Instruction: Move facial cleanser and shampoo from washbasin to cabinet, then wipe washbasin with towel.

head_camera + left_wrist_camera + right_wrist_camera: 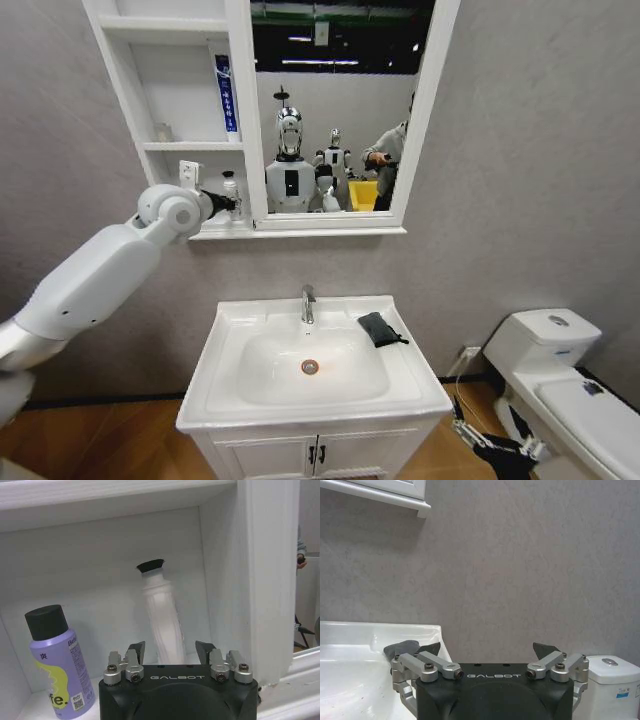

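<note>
Reaching into the cabinet's (170, 150) lowest shelf, the left claw (228, 204) sits beside a small bottle (231, 186) in the head view. Below, the washbasin (225, 385) carries only the towel (380, 328), lying on its rim to the right of the tap (308, 303).

In the left wrist view, the left claw (170, 652) is spread wide, its fingers either side of a white tube (162, 620) standing cap-up and a little tilted, apparently not gripping it. A purple bottle (57, 667) stands apart, against the shelf's other side. The placing looks done; backing straight out, fingers kept wide, should spare the leaning tube a knock.

In the right wrist view, the right claw (487, 652) hangs wide open and empty between the washbasin and the toilet, the towel (402, 647) just beyond one finger. For wiping, it should close on the cloth's bunched middle.
</note>
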`<state>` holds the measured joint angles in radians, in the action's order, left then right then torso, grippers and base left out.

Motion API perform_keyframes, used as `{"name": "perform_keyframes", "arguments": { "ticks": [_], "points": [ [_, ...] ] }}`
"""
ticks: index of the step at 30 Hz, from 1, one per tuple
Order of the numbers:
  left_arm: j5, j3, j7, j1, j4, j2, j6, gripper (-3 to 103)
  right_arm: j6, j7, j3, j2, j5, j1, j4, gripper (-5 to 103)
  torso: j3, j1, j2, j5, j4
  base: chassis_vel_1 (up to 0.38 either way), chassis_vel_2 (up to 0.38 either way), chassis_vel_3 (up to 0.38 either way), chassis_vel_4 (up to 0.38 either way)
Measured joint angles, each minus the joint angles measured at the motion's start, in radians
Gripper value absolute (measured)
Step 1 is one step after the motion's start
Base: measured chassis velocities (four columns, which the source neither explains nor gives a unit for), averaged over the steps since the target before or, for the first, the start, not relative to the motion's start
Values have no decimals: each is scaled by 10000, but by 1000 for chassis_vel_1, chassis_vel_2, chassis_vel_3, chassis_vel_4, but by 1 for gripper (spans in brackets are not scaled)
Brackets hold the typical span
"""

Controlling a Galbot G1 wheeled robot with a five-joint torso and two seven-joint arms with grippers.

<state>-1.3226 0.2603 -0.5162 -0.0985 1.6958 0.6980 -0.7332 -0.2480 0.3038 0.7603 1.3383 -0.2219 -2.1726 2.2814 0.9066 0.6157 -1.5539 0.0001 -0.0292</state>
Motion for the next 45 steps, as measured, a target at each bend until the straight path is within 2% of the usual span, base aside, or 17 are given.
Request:
{"name": "perform_keyframes", "arguments": {
  "ticks": [8, 10, 12, 13, 14, 15, 18, 19, 21, 22, 24, 28, 30, 36, 38, 41, 45],
  "points": [
    [725, -1757, 434, 2527, 2372, -1473, 801, 88, 0, 1, 1, 0, 0, 0, 0, 100, 0, 0, -1, -4, 0, 0, 0, 0, 0],
    [2457, -2971, 730, 4762, 3548, -2685, 1600, 97, 0, -1, -1, 0, -1, 0, 0, 100, -1, -1, -1, -1, 6, 0, 0, 0, 0],
    [2835, -3367, 681, 5645, 3872, -2922, 1918, 99, 0, -1, -1, 0, 0, 0, 0, 100, -2, -2, -1, 1, 9, 0, 0, 0, 0],
    [3326, -3675, 205, 6795, 4170, -3022, 2657, 100, 0, -1, 0, 0, 0, 0, 0, 100, -2, -4, -3, 0, 10, 0, 0, 0, 0],
    [3326, -3675, 205, 6795, 4170, -3022, 2657, 100, 0, -1, 0, 0, 0, 0, 0, 100, -2, -4, -3, 0, 10, 0, 0, 0, 0],
    [3813, -3772, -293, 7635, 4323, -2917, 3316, 100, 0, -1, 0, -1, 0, 0, 0, 100, -2, -3, -2, -1, 6, 0, 0, 0, 0],
    [5003, -4507, -576, 10140, 4644, -2142, 4089, 100, 0, -1, -1, 0, 0, 0, 0, 100, 0, -1, -2, -6, -11, 0, 0, 0, 0],
    [5003, -4507, -576, 10140, 4644, -2142, 4089, 100, 0, -1, -1, 0, 0, 0, 0, 100, 0, -1, -2, -6, -11, 0, 0, 0, 0],
    [6155, -6261, -182, 12889, 4931, -1422, 4438, 100, 0, -1, 0, 0, 0, 0, 0, 100, 0, 1, -1, 4, -7, 0, 0, 0, 0],
    [6155, -6261, -182, 12889, 4931, -1422, 4438, 100, 0, -1, 0, 0, 0, 0, 0, 100, 0, 1, -1, 4, -7, 0, 0, 0, 0],
    [7339, -8118, 450, 15648, 5114, -409, 4755, 100, 0, 0, 1, 0, 0, 0, 0, 100, 0, -1, -1, -8, 8, 0, 0, 0, 0],
    [8102, -9601, 1062, 17335, 5277, 669, 5020, 100, 0, -2, 0, 0, 0, 0, 0, 100, -1, -3, -2, 4, 8, 0, 0, 0, 0],
    [8656, -11214, 2241, 18874, 5345, 2158, 5189, 100, 0, -1, 0, 0, 0, 0, 0, 100, -2, -3, -2, -1, 3, 0, 0, 0, 0],
    [8828, -12317, 3544, 20017, 5689, 4011, 5289, 96, 0, -2, -1, 0, 0, 0, 0, 100, -2, -3, -2, 0, 0, 0, 0, 0, 0],
    [8833, -12331, 3704, 20159, 5799, 4196, 5322, 95, 0, -1, 0, 0, 0, 0, -1, 100, -1, -2, -2, 2, -1, 0, 0, 0, 0],
    [9081, -11998, 4717, 20741, 6728, 5105, 5539, 100, 0, -1, 0, 0, 0, 0, 0, 100, 0, -3, -2, 2, 1, 0, 0, 0, 0],
    [9146, -11718, 5067, 20668, 7242, 5429, 5556, 100, 0, -1, 0, 0, 0, 0, 0, 100, 0, -2, -2, 3, 0, 0, 0, 0, 0]
  ]
}}
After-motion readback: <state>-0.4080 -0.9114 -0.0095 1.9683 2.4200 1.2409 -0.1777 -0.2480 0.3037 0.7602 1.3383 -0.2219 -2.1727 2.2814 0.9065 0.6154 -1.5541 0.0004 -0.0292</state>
